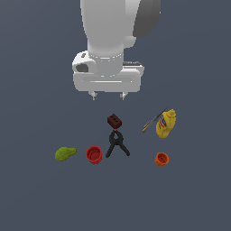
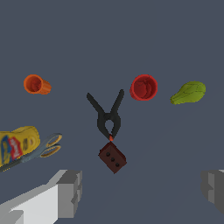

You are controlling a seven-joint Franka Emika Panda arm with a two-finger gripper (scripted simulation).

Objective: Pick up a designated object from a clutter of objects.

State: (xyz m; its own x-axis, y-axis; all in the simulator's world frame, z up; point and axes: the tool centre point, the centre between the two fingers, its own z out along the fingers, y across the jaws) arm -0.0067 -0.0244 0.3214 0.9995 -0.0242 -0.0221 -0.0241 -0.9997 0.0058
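Note:
The designated object is a small dark red-brown block (image 1: 115,121) (image 2: 113,157) with small dark holes on one face. It lies on the grey floor, touching the tip of a black clamp (image 1: 117,143) (image 2: 107,116). My gripper (image 1: 108,95) (image 2: 142,190) hangs open above the floor, behind the block in the exterior view. Nothing sits between its fingers (image 2: 70,188). The clutter of objects spreads around the block.
A red cup (image 1: 94,154) (image 2: 143,87) and a green lumpy object (image 1: 65,154) (image 2: 188,92) lie toward the exterior view's left. An orange cup (image 1: 161,159) (image 2: 36,84), a yellow bottle (image 1: 166,123) (image 2: 17,144) and scissors (image 1: 153,120) (image 2: 43,149) lie toward its right.

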